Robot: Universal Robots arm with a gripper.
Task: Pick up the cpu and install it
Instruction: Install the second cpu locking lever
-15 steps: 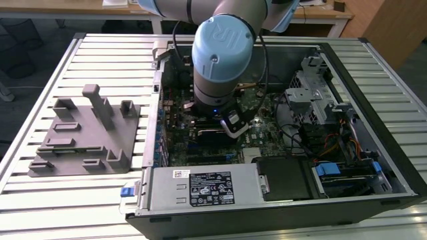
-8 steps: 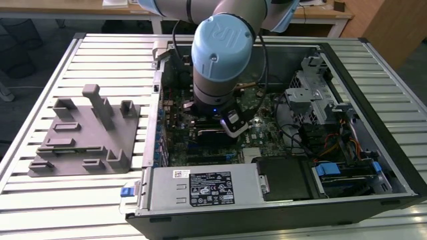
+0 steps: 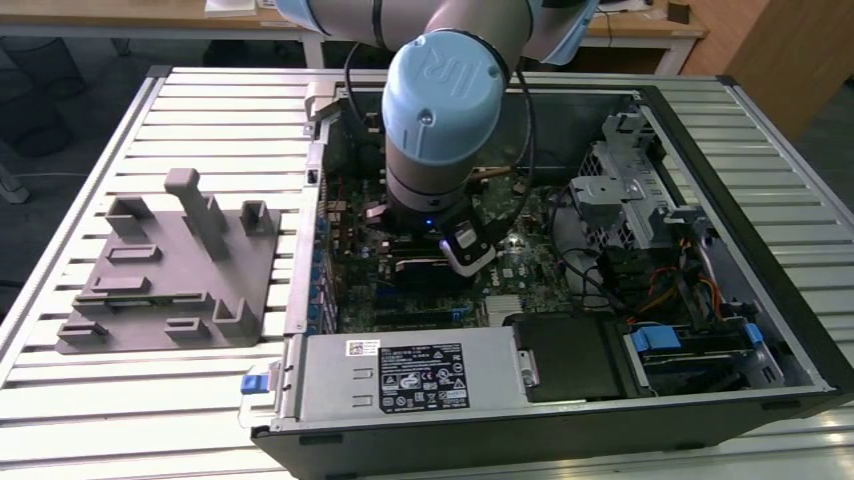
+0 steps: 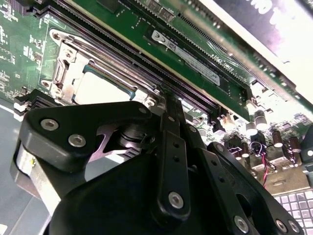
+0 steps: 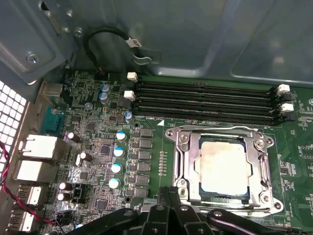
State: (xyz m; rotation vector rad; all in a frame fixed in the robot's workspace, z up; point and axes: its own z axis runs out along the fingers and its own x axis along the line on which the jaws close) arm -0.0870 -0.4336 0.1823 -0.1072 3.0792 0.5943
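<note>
End effector: the end effector (image 5: 168, 215) hangs low inside the open computer case (image 3: 747, 330), just beside the socket; its black linkages crowd both wrist views and the fingertips are shut together; nothing shows clamped in them
Cpu: the cpu (image 5: 222, 165) lies flat in the socket (image 5: 257, 169) on the motherboard (image 5: 98, 132), its pale metal top up, the steel frame around it; in the second wrist view the cpu (image 4: 100, 88) shows beyond the black links; it looks seated, judged from how it lies level in the frame
Handling: likely light, stiff and thin; the smooth top looks slippery; the underside contacts are probably fragile, so hold belongs on the opposite edges, kept level
Neighbours: memory slots (image 5: 205, 100) run just beside the socket; capacitors (image 5: 117, 152) stand near
Desk: the desk (image 3: 120, 400) is ribbed pale metal; the case takes the middle towards the exterior view's right edge; a grey fixture (image 3: 174, 275) with upright posts sits near the exterior view's left edge
Room: wooden furniture beyond the far edge
</note>
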